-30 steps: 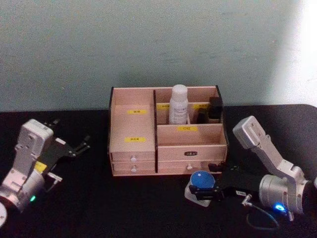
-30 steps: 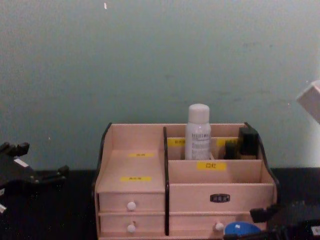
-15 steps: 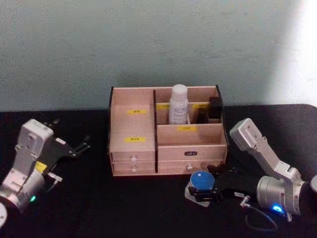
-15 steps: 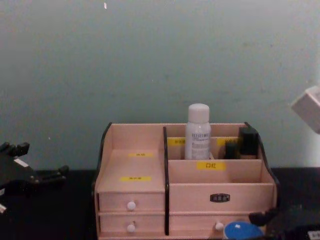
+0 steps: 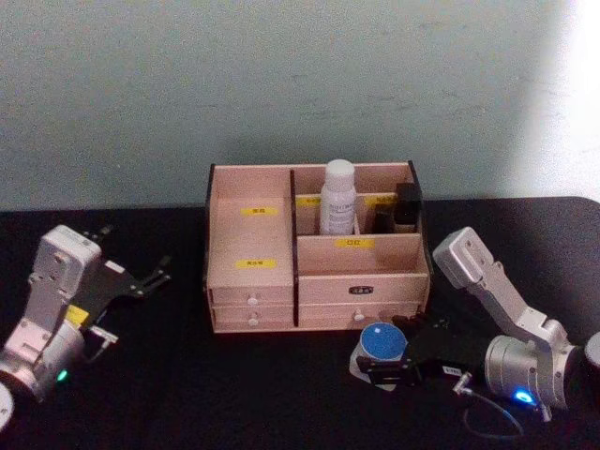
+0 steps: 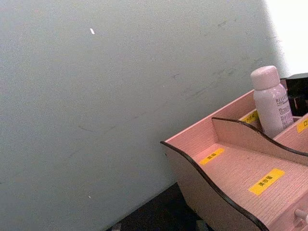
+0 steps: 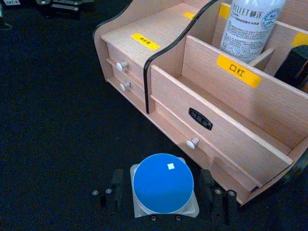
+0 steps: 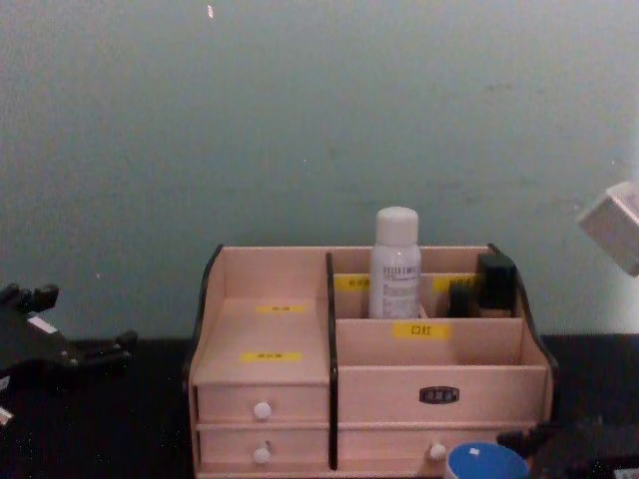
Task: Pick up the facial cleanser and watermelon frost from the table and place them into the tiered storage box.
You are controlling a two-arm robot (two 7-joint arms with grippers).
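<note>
**Right gripper straddles the blue-lidded jar**

The right gripper [image 7: 161, 193] is low on the table [image 5: 234, 394], its jaws spread either side of the watermelon frost [image 7: 162, 179], not yet clamped. The jar stands just in front of the tiered storage box [image 5: 251, 281], lid up, axis vertical and squat. It looks light, rigid and smooth, so grip the clear body below the lid. The facial cleanser [image 5: 338, 199] stands upright in a rear compartment. The left gripper [image 5: 139, 253] is parked wide left, released.
</note>
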